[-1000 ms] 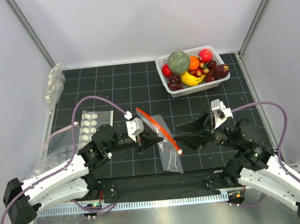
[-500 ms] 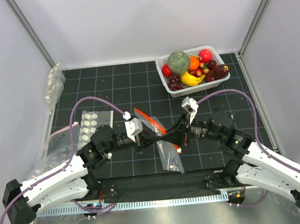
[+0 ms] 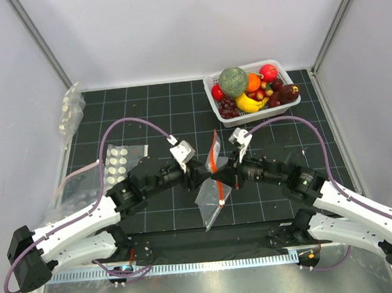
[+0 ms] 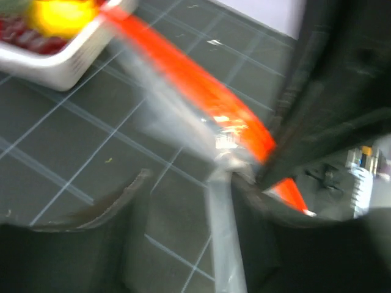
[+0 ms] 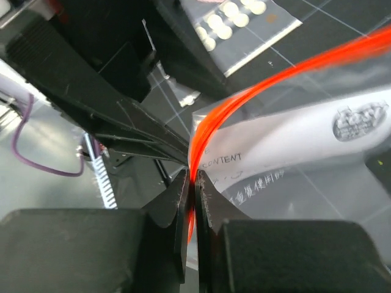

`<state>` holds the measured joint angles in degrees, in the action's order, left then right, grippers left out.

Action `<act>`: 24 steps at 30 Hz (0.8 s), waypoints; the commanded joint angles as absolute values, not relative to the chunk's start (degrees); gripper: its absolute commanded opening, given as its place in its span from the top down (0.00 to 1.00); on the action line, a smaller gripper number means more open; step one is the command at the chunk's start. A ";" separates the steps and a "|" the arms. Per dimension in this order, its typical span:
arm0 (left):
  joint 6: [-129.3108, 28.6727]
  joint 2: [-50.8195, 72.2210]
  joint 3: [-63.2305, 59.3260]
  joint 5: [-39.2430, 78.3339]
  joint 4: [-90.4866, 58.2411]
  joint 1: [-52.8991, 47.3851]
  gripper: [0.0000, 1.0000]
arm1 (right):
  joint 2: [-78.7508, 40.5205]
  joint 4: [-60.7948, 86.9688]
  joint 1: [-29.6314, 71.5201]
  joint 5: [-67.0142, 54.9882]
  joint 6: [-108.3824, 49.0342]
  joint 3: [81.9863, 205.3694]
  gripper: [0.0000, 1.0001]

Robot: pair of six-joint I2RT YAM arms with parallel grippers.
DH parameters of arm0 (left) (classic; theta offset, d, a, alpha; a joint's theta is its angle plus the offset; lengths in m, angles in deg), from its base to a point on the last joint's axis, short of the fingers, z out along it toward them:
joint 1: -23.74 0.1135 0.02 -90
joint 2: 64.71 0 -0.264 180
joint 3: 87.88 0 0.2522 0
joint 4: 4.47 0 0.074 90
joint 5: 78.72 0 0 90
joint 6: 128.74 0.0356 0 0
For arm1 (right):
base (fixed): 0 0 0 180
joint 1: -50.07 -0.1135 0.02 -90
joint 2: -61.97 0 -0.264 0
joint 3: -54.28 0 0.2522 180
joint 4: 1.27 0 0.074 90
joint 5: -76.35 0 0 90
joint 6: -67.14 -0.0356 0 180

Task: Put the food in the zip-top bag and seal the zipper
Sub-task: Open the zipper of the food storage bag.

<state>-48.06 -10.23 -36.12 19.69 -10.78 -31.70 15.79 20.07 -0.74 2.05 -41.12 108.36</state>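
Right gripper (image 5: 194, 183) jaws pinch the zipper (image 3: 214, 155) at centre; left gripper (image 4: 194, 181) jaws look spread. Zip-top bag (image 3: 212, 201) looks empty; food (image 3: 268, 73) sits in the upper-right basket (image 3: 245, 118).

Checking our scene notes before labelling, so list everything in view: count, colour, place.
table: one, black with a pale grid, under everything
zip-top bag: one, clear, held up mid-table
zipper: one, red-orange strip along the bag's mouth
basket: one, white, far right
red balls: at least two, in basket
orange ball: one, in basket
green ball: one, top of the pile
banana: one, yellow, basket front
grapes: one bunch, dark red, basket front-left
bags of white discs: several, clear, left side
left tool: black, open, beside the bag
right tool: black, shut on the zipper
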 commanded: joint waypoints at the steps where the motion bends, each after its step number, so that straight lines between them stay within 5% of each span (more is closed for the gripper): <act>1: -50.33 -9.69 -32.38 8.07 -13.29 -31.63 0.39 | 15.04 22.59 -3.53 -7.73 -39.30 112.51 0.88; 5: -51.57 -10.91 -32.46 5.22 -14.54 -31.54 0.27 | 12.14 27.94 -7.48 -21.16 -38.59 114.88 0.89; 19: -55.87 -16.27 -35.88 2.86 -10.93 -31.54 0.20 | 0.70 30.08 -25.16 -45.56 -34.55 120.60 0.89; 24: -59.20 -16.55 -35.45 2.76 -11.80 -31.45 0.31 | 1.58 27.35 -26.65 -44.94 -32.71 119.29 0.89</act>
